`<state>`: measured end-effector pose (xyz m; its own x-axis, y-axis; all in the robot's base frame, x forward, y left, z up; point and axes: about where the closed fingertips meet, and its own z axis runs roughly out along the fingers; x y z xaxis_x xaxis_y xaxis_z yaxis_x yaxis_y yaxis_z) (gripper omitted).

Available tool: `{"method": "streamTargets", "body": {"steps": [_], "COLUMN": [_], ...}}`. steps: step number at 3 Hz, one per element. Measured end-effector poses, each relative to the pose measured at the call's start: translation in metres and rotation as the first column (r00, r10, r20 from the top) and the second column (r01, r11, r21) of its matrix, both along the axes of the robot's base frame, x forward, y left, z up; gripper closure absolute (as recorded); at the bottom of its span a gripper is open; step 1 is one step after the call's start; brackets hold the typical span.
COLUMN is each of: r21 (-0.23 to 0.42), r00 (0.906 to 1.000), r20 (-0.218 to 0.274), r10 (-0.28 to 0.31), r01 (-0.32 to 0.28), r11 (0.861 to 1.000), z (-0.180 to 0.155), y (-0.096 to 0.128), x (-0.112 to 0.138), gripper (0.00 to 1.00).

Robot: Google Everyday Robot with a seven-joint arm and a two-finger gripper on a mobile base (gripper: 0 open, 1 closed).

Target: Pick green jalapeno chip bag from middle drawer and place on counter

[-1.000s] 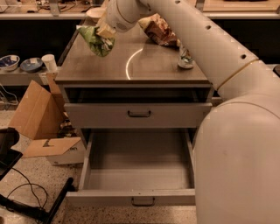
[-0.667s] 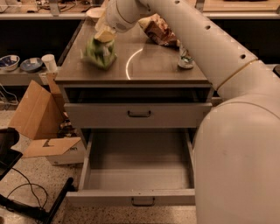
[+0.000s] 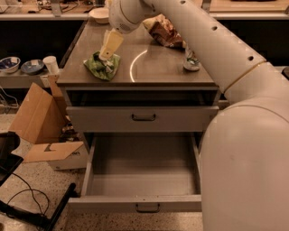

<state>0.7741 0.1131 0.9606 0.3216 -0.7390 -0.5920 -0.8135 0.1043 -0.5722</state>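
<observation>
The green jalapeno chip bag point(image 3: 103, 67) lies on the left part of the counter point(image 3: 153, 70), near its front edge. My gripper point(image 3: 106, 55) reaches down from the white arm point(image 3: 194, 36) and is open above the bag. The middle drawer point(image 3: 135, 204) is pulled out below, low at the front, and its long tray holds nothing that I can see.
A brown chip bag point(image 3: 165, 31) lies at the counter's back and a soda can point(image 3: 192, 61) at its right. A white bowl point(image 3: 100, 13) is at the back left. The taller drawer front point(image 3: 143, 118) is closed. A cardboard box point(image 3: 40, 122), bowls point(image 3: 9, 64) and a cup point(image 3: 50, 64) are at the left.
The gripper has lowered the green bag from above the counter's back left down onto the counter surface, slightly nearer the front.
</observation>
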Motion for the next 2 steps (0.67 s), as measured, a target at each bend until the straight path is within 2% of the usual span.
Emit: {"method": "streamTargets", "body": {"steps": [1, 2], "r21": [0.094, 0.22], "r00": [0.9987, 0.9631], "r20": [0.038, 0.15], "r10": [-0.033, -0.224], "r01": [0.03, 0.188], "r11": [0.995, 0.957], "z": [0.024, 0.109], "y": [-0.012, -0.073], "x": [-0.008, -0.064], "gripper": [0.0, 0.0]}}
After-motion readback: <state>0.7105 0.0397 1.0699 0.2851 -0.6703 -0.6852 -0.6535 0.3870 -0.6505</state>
